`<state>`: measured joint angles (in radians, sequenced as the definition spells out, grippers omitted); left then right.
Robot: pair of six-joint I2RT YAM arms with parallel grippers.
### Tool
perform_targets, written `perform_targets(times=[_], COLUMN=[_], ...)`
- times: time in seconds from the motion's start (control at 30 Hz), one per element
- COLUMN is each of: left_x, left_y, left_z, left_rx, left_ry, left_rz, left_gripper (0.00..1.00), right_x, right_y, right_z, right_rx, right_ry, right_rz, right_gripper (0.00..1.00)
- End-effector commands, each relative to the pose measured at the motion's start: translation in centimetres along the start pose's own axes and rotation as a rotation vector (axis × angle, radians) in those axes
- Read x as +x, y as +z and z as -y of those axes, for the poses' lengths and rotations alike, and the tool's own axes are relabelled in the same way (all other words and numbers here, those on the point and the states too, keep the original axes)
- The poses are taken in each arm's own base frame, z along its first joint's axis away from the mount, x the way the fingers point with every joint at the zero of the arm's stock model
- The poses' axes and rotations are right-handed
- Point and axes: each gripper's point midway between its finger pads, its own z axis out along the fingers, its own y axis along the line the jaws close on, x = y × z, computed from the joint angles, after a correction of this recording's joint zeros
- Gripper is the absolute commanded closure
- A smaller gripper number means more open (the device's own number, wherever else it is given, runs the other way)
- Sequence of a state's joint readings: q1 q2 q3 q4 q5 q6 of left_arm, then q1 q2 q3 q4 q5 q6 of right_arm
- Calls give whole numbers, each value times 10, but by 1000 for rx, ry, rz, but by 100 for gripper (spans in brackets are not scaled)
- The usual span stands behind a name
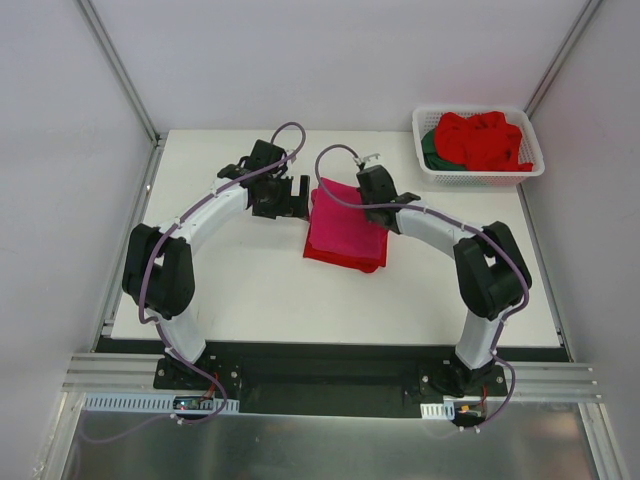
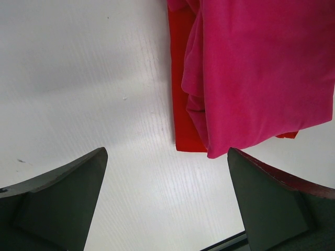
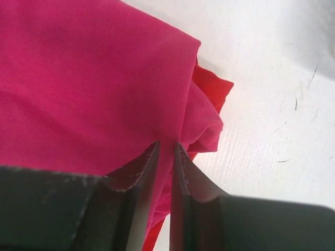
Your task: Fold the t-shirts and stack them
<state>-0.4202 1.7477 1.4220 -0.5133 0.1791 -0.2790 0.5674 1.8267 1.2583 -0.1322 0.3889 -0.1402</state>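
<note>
Right gripper (image 3: 164, 152) straddles a magenta t-shirt (image 3: 78, 78) fold, grip unclear; left gripper (image 2: 166, 157) gapes released; only overhead shows the far-right basket (image 1: 478, 177).

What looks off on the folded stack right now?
The pink t-shirt lies skewed on the folded red t-shirt, with one edge bunched and spilling past the red one. The right end effector pinches a fold of the pink cloth.
</note>
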Motion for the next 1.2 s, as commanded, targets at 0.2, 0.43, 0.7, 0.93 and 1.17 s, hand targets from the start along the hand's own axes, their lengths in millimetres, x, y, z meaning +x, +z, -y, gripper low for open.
perform_targets(times=[0.2, 0.43, 0.7, 0.93, 1.17], left_x=[5, 5, 4, 5, 8], left_y=[3, 2, 3, 4, 5], left_z=[5, 5, 5, 6, 6], left_rx=[24, 21, 26, 28, 28], left_ry=[13, 17, 17, 17, 15], left_rz=[-17, -14, -16, -19, -26], left_gripper=[0, 1, 1, 1, 1], right_x=[-18, -11, -15, -17, -19], right_y=[5, 14, 10, 11, 8], right_z=[18, 7, 2, -1, -5], right_rx=[82, 17, -19, -36, -68], right_ry=[34, 53, 64, 67, 78], right_rz=[22, -13, -2, 2, 21], right_gripper=[77, 75, 76, 75, 74])
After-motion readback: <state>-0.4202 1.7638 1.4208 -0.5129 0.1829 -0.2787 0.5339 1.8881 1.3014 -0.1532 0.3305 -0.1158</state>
